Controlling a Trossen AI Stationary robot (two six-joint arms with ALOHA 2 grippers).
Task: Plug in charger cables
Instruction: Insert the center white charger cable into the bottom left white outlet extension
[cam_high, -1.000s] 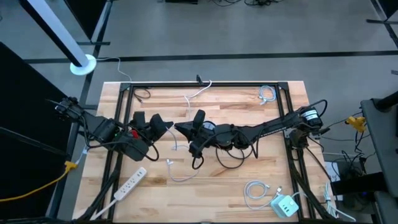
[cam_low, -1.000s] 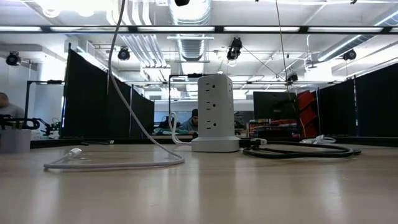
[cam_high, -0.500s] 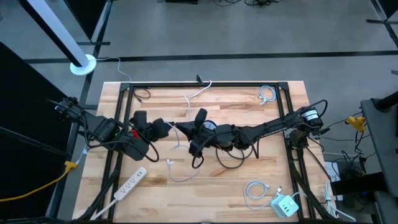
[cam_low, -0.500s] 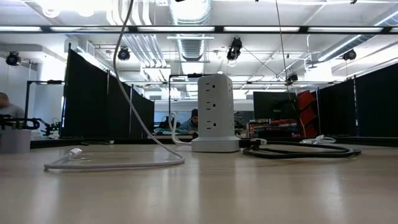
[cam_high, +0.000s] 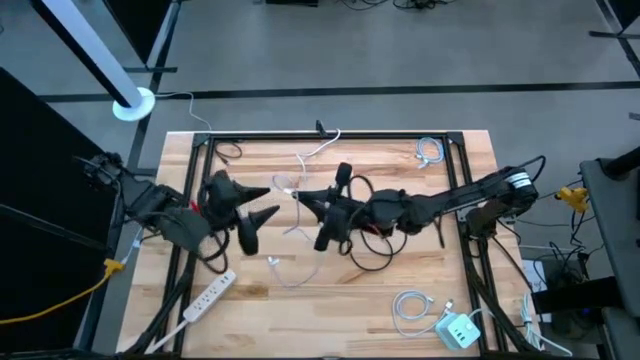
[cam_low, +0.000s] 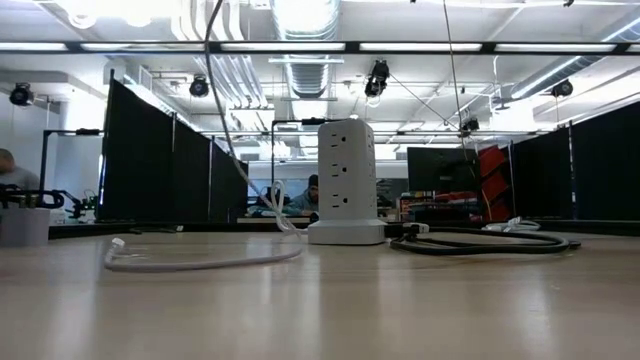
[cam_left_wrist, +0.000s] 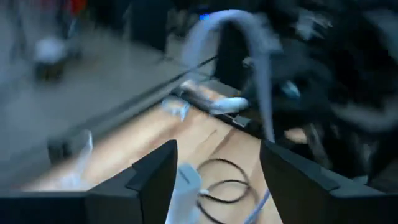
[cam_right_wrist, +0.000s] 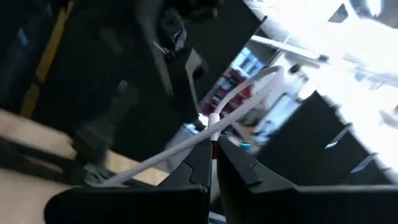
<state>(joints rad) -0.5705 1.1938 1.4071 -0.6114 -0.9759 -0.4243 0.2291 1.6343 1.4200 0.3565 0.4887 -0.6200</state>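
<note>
1. White cable (cam_high: 292, 225) is the one in play. Its loose end, with the small plug (cam_high: 273, 261), lies flat on the tabletop (cam_high: 400, 160) near my left hand (cam_left_wrist: 217, 152). That hand is spread wide and grasps nothing I can make out. A blurred white shape shows low between its fingers, and I cannot tell whether it touches them.
2. The risk on this side is that the slack loop on the tabletop catches on those spread fingers if either arm swings. That would tug the line out of my other grip.
3. From the tabletop the cable climbs steeply, leaning away from the socket tower (cam_low: 345, 180) as it rises. Its long axis is close to upright there, while the resting end runs flat along the tabletop. The plug seems to point away from the tower, which I judge is the wrong way for plugging in.
4. My right hand (cam_right_wrist: 212, 149) is over the middle of the tabletop, clenched on the plug at the cable's other end. The line crosses the fingertips slantwise. Because I am pinching plug and not cord, I can aim the plug from here.
5. The black cable (cam_high: 372, 252) lies looped under my right arm, just beside the tower. A low sweep could drag it or knock the tower.
</note>
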